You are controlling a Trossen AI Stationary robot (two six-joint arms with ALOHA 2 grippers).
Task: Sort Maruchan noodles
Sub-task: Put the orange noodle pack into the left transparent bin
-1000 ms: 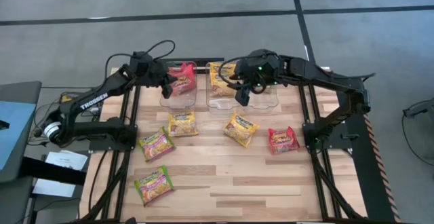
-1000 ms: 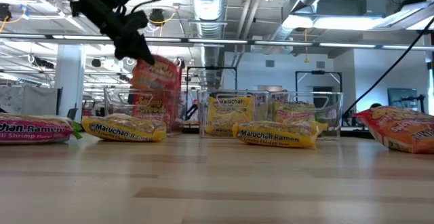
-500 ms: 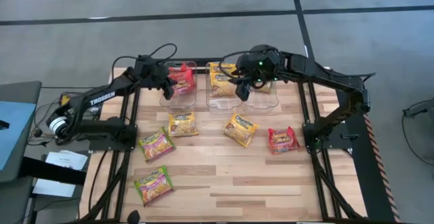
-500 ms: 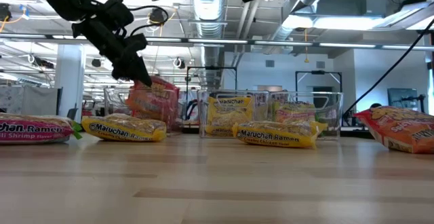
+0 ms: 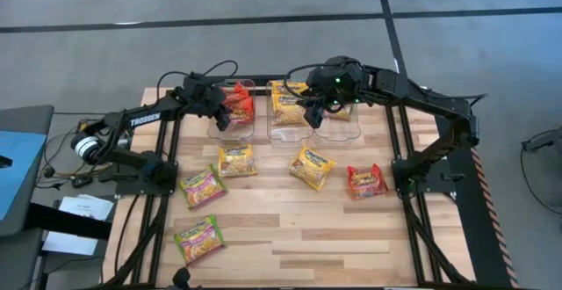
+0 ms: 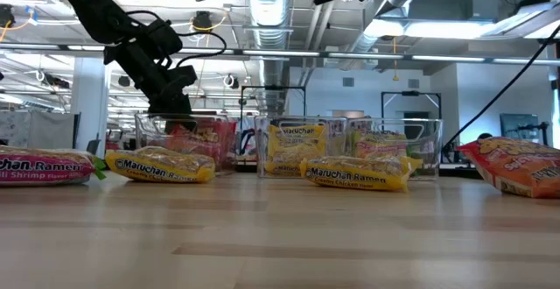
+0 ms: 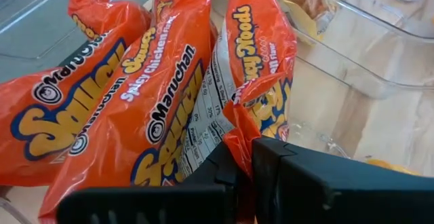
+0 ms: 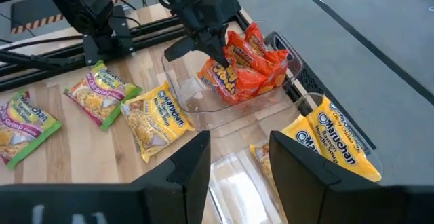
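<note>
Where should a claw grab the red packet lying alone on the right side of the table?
Take the red packet from straight above, closing the claw across one crimped end seam. It lies flat on the wooden table, so its faces offer no purchase, while the thin edge does. Nothing crowds it; the nearest yellow packet lies apart. The right claw, open over the bins, seems the closer one.

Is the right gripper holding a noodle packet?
No, the right gripper is open and empty above the clear bins.

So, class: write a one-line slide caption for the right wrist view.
Left hand lowers a red noodle packet into the clear bin.
</note>
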